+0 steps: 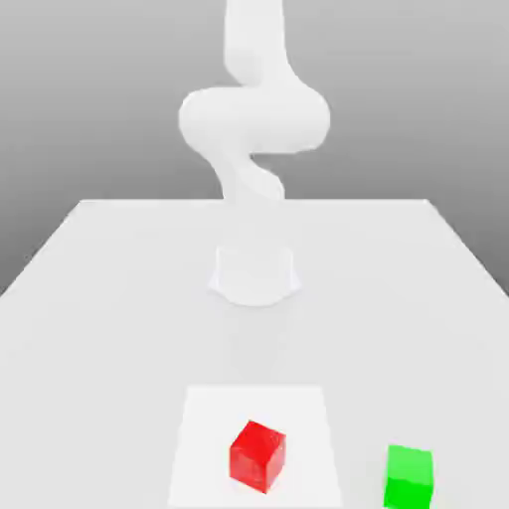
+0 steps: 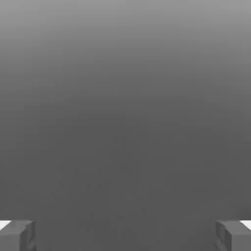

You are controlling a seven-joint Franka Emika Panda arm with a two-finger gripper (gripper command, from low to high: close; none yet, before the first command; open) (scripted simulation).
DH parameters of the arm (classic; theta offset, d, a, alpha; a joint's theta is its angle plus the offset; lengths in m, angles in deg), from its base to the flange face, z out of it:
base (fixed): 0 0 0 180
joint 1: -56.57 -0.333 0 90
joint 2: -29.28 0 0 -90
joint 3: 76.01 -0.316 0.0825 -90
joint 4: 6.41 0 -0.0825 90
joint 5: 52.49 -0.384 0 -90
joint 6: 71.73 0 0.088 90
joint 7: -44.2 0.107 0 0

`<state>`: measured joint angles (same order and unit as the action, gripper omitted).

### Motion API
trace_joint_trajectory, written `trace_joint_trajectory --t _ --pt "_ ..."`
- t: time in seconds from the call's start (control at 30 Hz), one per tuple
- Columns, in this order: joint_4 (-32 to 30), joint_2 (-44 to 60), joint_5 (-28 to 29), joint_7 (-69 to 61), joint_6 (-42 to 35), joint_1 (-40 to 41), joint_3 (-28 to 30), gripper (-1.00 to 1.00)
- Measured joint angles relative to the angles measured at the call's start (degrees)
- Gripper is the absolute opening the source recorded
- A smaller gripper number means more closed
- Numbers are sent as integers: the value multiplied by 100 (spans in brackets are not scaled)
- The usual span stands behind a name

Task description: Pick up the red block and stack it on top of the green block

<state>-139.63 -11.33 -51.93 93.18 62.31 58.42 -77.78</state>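
The red block (image 1: 257,455) sits on the white table near its front edge, turned slightly so a corner faces the camera. The green block (image 1: 409,477) rests on the table to the exterior view's right of the red one, with a gap of about two block widths between them. In the hand view my gripper (image 2: 125,236) is open, its grey fingertips (image 2: 19,235) spread wide with nothing between them and only plain grey background ahead.
The arm's white base (image 1: 254,273) stands at the middle of the table (image 1: 99,298), behind the blocks, and its links (image 1: 254,114) rise out of the picture. A paler square patch (image 1: 204,437) lies under the red block.
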Motion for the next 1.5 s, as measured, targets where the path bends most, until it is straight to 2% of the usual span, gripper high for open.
trace_joint_trajectory --t 0.47,0.77,0.93,0.97,1.2,1.37,1.5 --pt "-807 2955 480 1887 1263 661 -630 0" --pt "-1318 4783 332 2748 2093 684 -676 0" --pt "-1233 5811 560 3015 2893 495 -437 0" --pt "-1208 5979 615 3056 3031 450 -381 -100" --pt "-1206 6000 631 3074 3057 446 -375 -100" --pt "-1337 5113 298 2820 2303 568 -584 -100" --pt "-814 5054 406 2639 1690 49 -1174 -100"
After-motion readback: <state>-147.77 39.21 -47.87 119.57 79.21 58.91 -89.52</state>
